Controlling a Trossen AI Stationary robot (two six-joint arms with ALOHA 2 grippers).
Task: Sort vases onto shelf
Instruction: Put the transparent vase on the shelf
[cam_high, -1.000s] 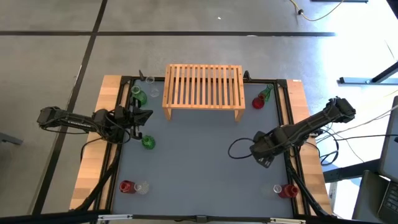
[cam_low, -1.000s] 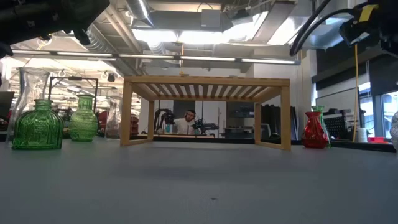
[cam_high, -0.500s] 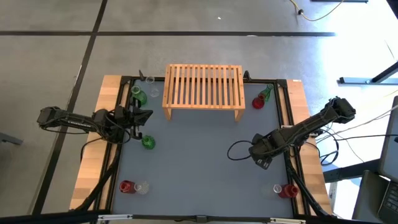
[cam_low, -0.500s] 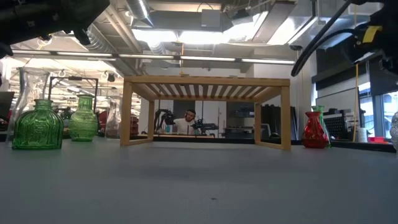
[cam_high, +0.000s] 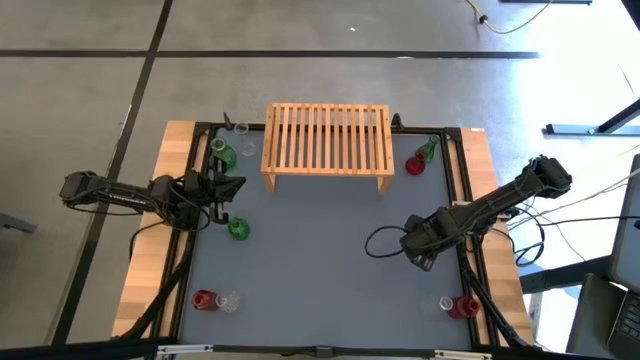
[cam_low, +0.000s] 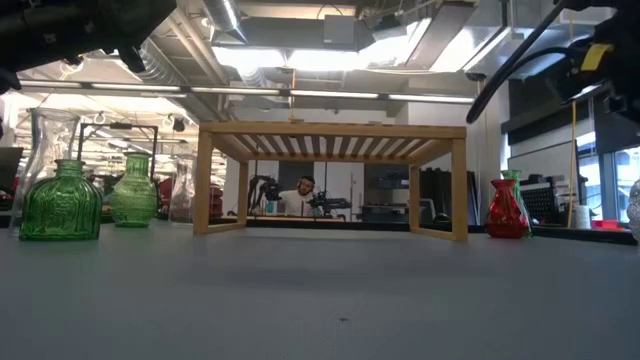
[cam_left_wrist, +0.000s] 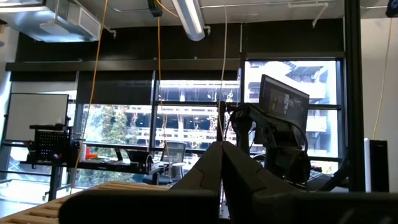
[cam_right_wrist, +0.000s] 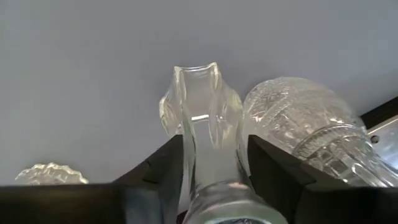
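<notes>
The right gripper (cam_right_wrist: 211, 186) pinches the neck of a clear glass vase (cam_right_wrist: 202, 118), its two fingers (cam_right_wrist: 165, 168) touching the glass on either side; a rounder cut-glass vase (cam_right_wrist: 298, 121) stands just beside it. In the high view this gripper (cam_high: 420, 245) sits right of the shelf's (cam_high: 327, 140) front legs. The left gripper (cam_high: 225, 187), pressed together, waits left of the shelf, near green vases (cam_high: 238, 229). A red vase (cam_high: 414, 165) stands just right of the shelf. No readable writing shows.
</notes>
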